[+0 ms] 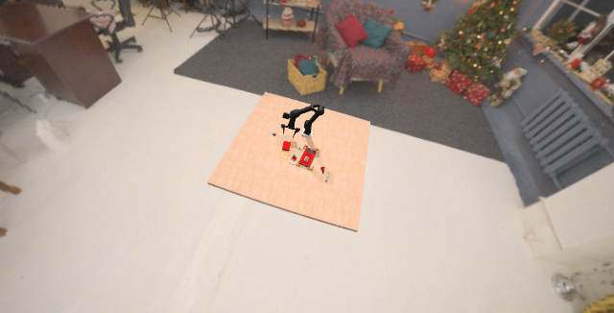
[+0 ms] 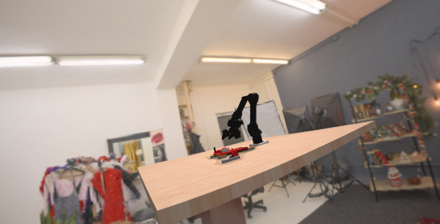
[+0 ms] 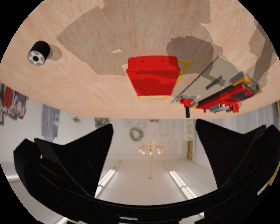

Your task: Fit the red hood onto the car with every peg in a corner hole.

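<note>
Best to reach down with the hand (image 1: 290, 133) (image 2: 229, 136) (image 3: 155, 125), spread and gripping nothing, for the hood (image 1: 286, 146) (image 3: 153, 75), below it and apart from the car chassis (image 1: 309, 156) (image 2: 237, 149) (image 3: 226, 97), on the same side.

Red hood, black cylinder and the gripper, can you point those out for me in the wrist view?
Red hood (image 3: 153, 77): wrist view, middle of the shell.
Black cylinder (image 3: 39, 51): wrist view, its side.
Gripper (image 3: 155, 125): wrist view, midway between its fingertips.

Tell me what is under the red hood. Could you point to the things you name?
Beneath the red hood (image 1: 286, 146) (image 3: 153, 75), part of a yellow outline on the table (image 1: 259, 169) (image 3: 91, 85) shows at its edges; the hood hides whatever lies directly below.
</note>
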You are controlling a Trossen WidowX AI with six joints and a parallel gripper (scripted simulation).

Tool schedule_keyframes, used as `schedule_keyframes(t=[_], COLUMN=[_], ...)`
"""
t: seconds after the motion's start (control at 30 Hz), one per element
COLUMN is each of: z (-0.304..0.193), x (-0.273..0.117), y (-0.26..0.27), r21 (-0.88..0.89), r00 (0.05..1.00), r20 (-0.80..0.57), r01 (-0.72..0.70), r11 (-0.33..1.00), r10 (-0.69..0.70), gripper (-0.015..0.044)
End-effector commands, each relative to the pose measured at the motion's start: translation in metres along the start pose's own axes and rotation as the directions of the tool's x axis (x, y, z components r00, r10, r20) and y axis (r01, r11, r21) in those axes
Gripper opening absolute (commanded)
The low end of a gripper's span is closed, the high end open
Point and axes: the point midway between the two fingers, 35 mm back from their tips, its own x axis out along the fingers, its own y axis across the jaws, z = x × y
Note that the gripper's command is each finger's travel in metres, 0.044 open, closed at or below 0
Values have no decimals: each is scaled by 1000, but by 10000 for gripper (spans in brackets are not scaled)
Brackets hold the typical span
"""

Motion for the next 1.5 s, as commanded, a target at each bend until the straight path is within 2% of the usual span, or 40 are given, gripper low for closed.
schedule_keyframes(t=[0.0,0.17,0.23,0.37,0.4,0.57,0.77,0.97,1.13,1.27,1.47], z=[1,1,1,-2,-2,-6,-12,-22,-32,-41,-50], x=[0,0,2,11,13,23,35,46,55,61,66], y=[0,0,0,2,2,3,3,2,1,0,-1], r21=[6,6,-47,-348,-422,-722,-869,-744,-469,-241,-18], r00=[1000,1000,1000,989,984,943,867,770,680,616,563], r20=[3,3,22,129,158,299,463,613,719,781,825], r01=[0,0,12,113,145,323,485,485,323,150,-67], r11=[1000,1000,999,931,895,612,99,-459,-822,-959,-998], r10=[0,0,-11,-71,-85,-144,-182,-179,-143,-100,-53], gripper=[414,282,335,440,440,440,440,440,440,440,440])
